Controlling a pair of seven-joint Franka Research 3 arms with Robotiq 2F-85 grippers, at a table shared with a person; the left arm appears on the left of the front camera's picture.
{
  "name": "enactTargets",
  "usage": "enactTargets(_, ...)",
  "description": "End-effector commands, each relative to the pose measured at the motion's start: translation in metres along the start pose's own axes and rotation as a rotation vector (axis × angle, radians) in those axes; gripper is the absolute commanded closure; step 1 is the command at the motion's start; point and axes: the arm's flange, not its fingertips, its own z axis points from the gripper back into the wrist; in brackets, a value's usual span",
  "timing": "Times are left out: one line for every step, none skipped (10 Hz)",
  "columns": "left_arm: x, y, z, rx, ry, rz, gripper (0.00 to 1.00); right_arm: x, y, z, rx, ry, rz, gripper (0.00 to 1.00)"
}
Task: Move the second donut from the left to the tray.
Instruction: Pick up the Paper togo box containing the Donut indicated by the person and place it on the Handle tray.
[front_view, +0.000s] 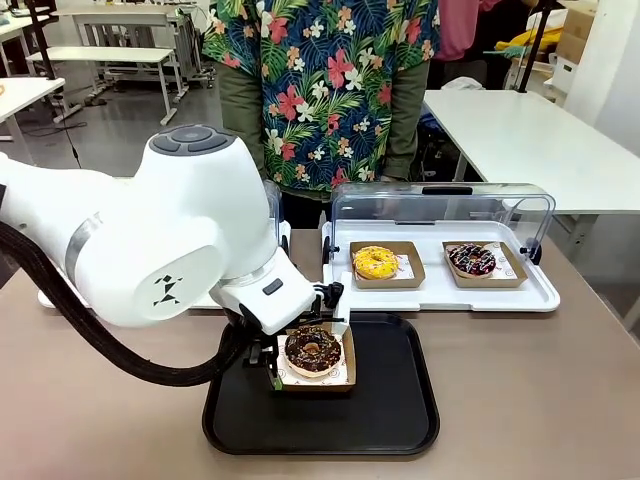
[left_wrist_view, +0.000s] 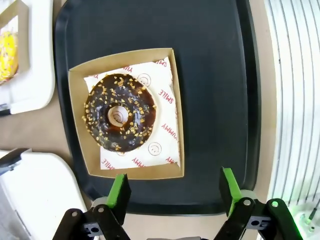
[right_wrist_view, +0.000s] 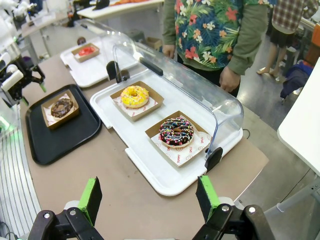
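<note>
The second donut from the left (front_view: 312, 350), dark chocolate with pale nut specks, sits in its small brown cardboard tray on the black tray (front_view: 400, 400). My left gripper (front_view: 270, 362) hangs low just beside the cardboard tray's left edge. In the left wrist view the donut (left_wrist_view: 119, 119) lies ahead of the open left gripper (left_wrist_view: 174, 192), with nothing between the green fingers (left_wrist_view: 119, 190) and the black tray (left_wrist_view: 215, 75) beneath. The right gripper (right_wrist_view: 149, 200) is open and empty, high over the table's right end, looking across at the donuts on the white display tray.
A white display tray (front_view: 440, 295) with a raised clear lid holds a yellow donut (front_view: 375, 262) and a sprinkled dark donut (front_view: 471, 260). Farther left, another white tray holds a red donut (right_wrist_view: 86, 50). A person in a flowered shirt (front_view: 320, 90) stands at the far side.
</note>
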Motion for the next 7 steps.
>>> enactTargets(0.0019,-0.0019,-0.0008,0.018,-0.003,-0.003,0.08,0.0009,-0.0026,-0.0004,-0.004,-0.037,0.028,0.00)
enactTargets(0.0019,-0.0019,-0.0008,0.018,-0.003,-0.003,0.08,0.0009,-0.0026,-0.0004,-0.004,-0.037,0.028,0.00)
enactTargets(0.0019,-0.0019,-0.0008,0.018,-0.003,-0.003,0.08,0.0009,-0.0026,-0.0004,-0.004,-0.037,0.028,0.00)
enactTargets(0.0019,-0.0019,-0.0008,0.018,-0.003,-0.003,0.08,0.0009,-0.0026,-0.0004,-0.004,-0.037,0.028,0.00)
enactTargets(0.0019,-0.0019,-0.0008,0.018,-0.003,-0.003,0.08,0.0009,-0.0026,-0.0004,-0.004,-0.037,0.028,0.00)
enactTargets(0.0019,-0.0019,-0.0008,0.018,-0.003,-0.003,0.08,0.0009,-0.0026,-0.0004,-0.004,-0.037,0.028,0.00)
enactTargets(0.0019,-0.0019,-0.0008,0.018,-0.003,-0.003,0.08,0.0009,-0.0026,-0.0004,-0.004,-0.037,0.028,0.00)
